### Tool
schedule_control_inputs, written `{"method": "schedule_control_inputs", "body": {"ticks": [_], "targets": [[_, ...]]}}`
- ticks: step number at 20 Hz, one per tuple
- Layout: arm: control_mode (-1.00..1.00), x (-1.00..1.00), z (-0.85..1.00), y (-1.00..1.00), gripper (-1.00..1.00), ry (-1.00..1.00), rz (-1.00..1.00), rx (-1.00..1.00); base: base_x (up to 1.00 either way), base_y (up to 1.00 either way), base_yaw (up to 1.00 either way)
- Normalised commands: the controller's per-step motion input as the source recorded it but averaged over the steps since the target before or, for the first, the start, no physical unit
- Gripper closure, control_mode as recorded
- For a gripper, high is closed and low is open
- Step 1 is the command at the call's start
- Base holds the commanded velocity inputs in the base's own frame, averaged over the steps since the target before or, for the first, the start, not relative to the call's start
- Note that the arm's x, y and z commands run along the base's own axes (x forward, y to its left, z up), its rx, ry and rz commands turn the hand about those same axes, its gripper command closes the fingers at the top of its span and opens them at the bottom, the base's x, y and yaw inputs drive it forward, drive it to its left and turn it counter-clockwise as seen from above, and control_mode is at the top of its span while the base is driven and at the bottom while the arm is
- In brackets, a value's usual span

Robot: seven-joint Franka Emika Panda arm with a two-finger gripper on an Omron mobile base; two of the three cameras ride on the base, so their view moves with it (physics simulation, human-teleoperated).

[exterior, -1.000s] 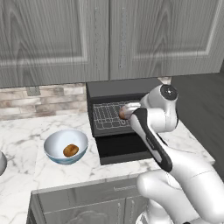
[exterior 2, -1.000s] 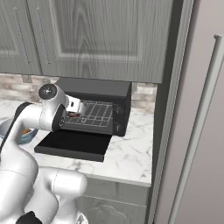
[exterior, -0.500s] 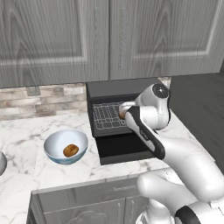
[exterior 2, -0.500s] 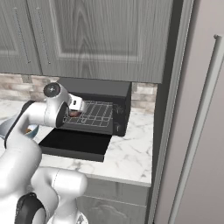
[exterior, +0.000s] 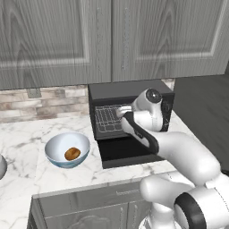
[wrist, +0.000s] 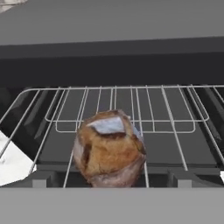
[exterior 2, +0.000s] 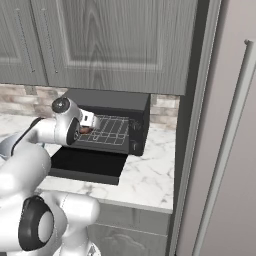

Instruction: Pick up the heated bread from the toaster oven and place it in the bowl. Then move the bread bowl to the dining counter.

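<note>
Reaching into the open toaster oven [exterior: 129, 114] on the marble worktop [exterior: 27, 138], the pincer [exterior 2: 89, 125] stands spread wide and grips nothing. Just ahead of it, the heated bread [wrist: 109, 148] sits at the front edge of the wire rack [wrist: 131, 105]. Left of the oven, the bowl [exterior: 67, 150] already contains a golden roll [exterior: 72, 154].

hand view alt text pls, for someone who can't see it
A mottled brown lump of heated bread sits near the front edge of a silver wire rack inside the dark toaster oven, seen close up and straight ahead. The rack's bars run back toward the oven's dark rear wall, and the bread lies free, with nothing touching it.
</note>
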Motion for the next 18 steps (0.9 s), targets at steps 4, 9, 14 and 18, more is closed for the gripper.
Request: {"method": "schedule_control_inputs", "body": {"ticks": [4,9,14,18], "targets": [[-1.0,0.22,-0.25,0.0,-1.0,0.0,0.0,0.0,0.0,0.0,0.0],[-1.0,0.15,-0.24,0.0,-1.0,0.0,0.0,0.0,0.0,0.0,0.0],[-1.0,0.05,-0.27,0.0,-1.0,0.0,0.0,0.0,0.0,0.0,0.0],[-1.0,0.01,-0.26,0.01,1.0,0.0,0.0,0.0,0.0,0.0,0.0]]}}
